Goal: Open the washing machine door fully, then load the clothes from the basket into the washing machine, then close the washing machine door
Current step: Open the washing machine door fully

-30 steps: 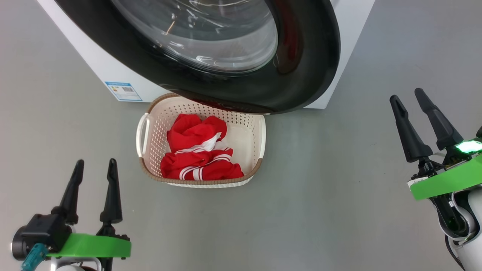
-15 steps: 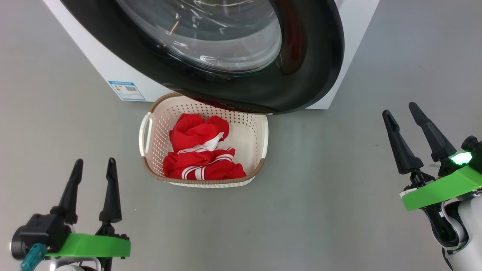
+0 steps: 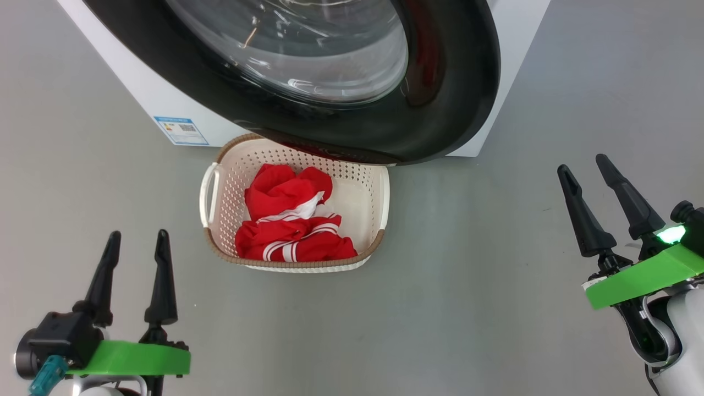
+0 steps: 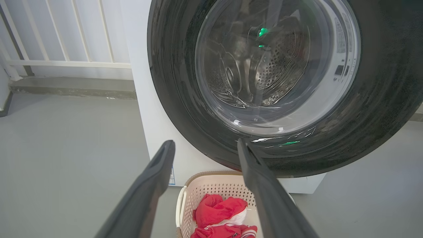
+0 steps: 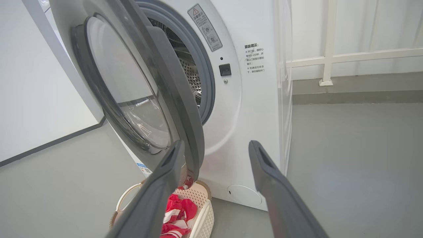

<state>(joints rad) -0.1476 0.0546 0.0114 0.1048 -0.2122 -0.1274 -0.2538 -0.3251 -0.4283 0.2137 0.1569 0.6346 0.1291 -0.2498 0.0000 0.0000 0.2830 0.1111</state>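
While left gripper [image 3: 137,234] and right gripper [image 3: 581,163] gape empty, half-open door [image 3: 440,82] overhangs basket [image 3: 379,192] (clothes [image 3: 286,192] inside); reaching in could bump it.

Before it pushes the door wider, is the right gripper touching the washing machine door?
Apart. The head view shows bare grey floor between the right gripper and the washing machine door.

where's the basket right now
In the head view the basket sits on the grey floor at centre, just in front of the washing machine, its far end under the part-open washing machine door.
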